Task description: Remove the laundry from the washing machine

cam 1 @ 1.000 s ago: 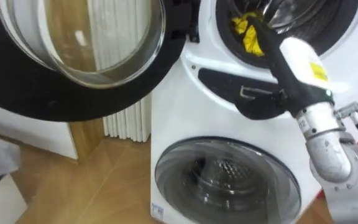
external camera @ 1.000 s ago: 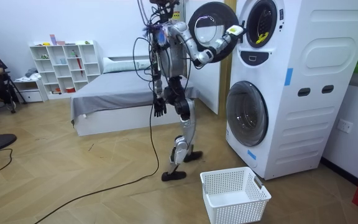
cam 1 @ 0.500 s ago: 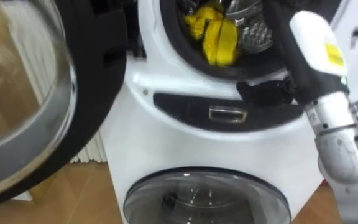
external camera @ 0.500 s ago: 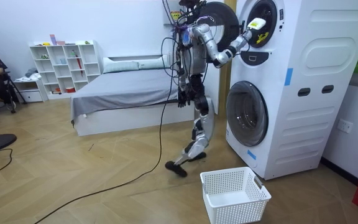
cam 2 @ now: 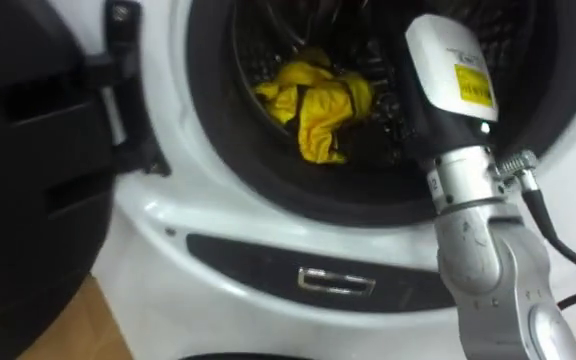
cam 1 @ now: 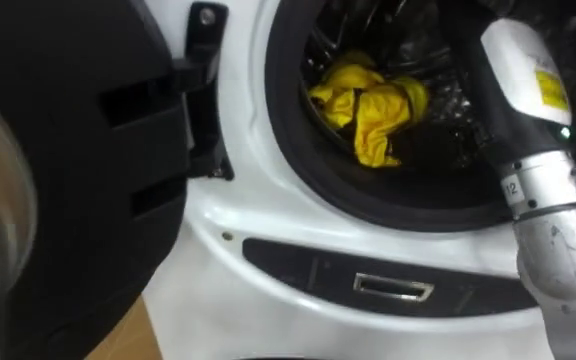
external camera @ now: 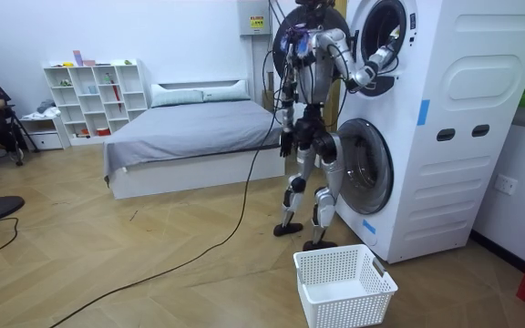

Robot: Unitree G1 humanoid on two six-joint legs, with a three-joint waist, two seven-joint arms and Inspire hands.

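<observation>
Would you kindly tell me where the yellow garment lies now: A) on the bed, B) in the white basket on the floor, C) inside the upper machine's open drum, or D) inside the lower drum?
C: the yellow garment sits bunched at the front of the upper drum, just behind its dark rim.

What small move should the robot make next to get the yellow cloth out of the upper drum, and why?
Probably swing the right arm slightly to its left, onto the yellow cloth. The door stands open, the cloth lies bunched near the front rim of the drum, and the arm reaches inside just right of it.
</observation>
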